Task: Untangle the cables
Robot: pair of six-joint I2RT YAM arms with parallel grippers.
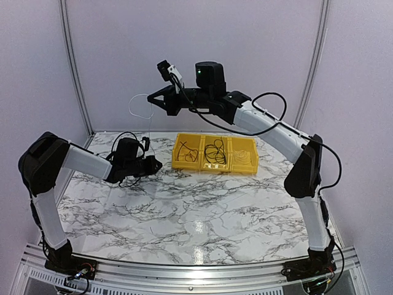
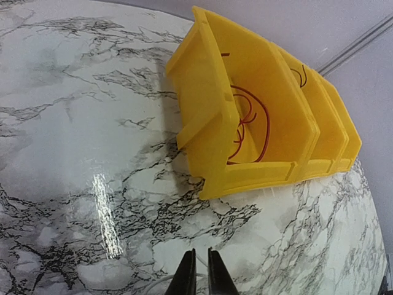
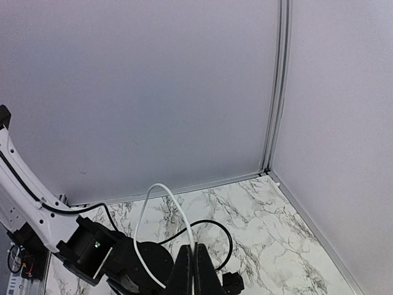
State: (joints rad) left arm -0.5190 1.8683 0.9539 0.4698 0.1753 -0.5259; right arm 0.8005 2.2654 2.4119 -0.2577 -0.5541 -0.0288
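While the white cable (image 3: 161, 185) loops from the shut right gripper (image 3: 194, 249), lifted high so it hangs free, its tail drops toward the left gripper (image 2: 201, 255), whose jaws are nearly together; whether they pinch it cannot be told. More cables (image 1: 214, 150) lie in the bin (image 1: 212, 169) ahead of that gripper on the counter (image 1: 196, 209).

- Soft, even light from overhead keeps all three views bright, and shadows are faint.
- The glossy marble table (image 1: 184, 203) shows a white glare patch in the top view and a glare streak in the left wrist view.
- The left wrist view bows at its edges, stretching the yellow bins (image 2: 209, 110).
- The thin white cable (image 3: 159, 185) nearly vanishes against the pale wall in the top view.
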